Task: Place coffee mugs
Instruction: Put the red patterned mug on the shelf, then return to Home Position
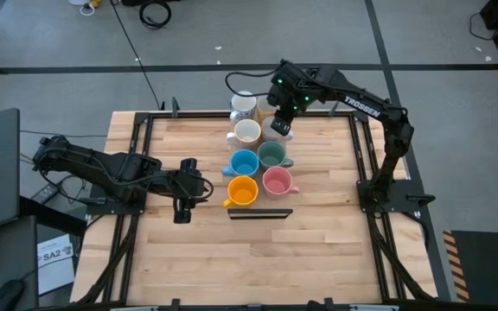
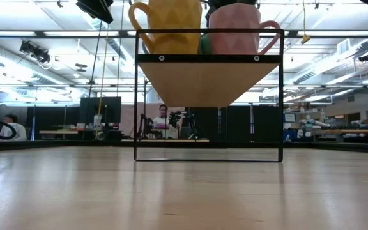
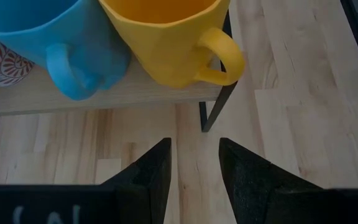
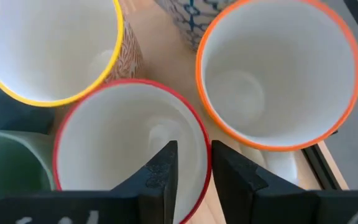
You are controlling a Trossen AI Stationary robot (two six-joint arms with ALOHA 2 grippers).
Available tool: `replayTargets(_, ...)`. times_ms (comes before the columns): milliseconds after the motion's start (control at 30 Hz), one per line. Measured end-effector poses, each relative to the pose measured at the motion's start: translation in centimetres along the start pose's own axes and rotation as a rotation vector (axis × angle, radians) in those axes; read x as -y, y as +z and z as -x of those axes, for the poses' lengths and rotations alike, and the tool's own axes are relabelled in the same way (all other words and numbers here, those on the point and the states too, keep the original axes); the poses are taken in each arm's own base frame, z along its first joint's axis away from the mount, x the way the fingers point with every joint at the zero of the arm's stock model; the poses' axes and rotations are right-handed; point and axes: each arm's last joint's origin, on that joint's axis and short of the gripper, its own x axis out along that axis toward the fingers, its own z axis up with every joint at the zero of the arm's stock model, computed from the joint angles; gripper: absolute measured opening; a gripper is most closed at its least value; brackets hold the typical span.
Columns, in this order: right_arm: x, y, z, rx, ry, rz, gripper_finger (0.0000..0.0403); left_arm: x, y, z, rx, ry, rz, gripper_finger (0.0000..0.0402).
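A raised wooden shelf on a black frame stands mid-table and carries the mugs. Blue, yellow-orange, grey-green and pink mugs stand near; cream and white ones stand farther back. My right gripper is above the shelf's far end, part open at a red-rimmed white mug. That mug sits between a yellow-rimmed mug and an orange-rimmed mug. My left gripper is open, left of the shelf, facing the yellow-orange mug. My right gripper is at the red-rimmed mug's rim, on the side next to the orange-rimmed mug. One finger is inside the cup and one outside. The fingers come from above, pointing down. The mug is upright; its base is hidden.
Bare table lies near and to both sides of the shelf. The shelf's black leg stands just ahead of my left gripper. The low view shows the shelf raised well above the table, with open space under it. People sit in the room far behind.
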Motion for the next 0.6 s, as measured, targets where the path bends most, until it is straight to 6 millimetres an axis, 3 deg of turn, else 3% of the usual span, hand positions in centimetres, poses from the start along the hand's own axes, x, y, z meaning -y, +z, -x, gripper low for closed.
replayTargets(600,-0.3,1.2,3.2,0.117,-0.006,0.012,0.0101,0.0,0.0,0.0,0.000,0.000,0.001,0.0141)
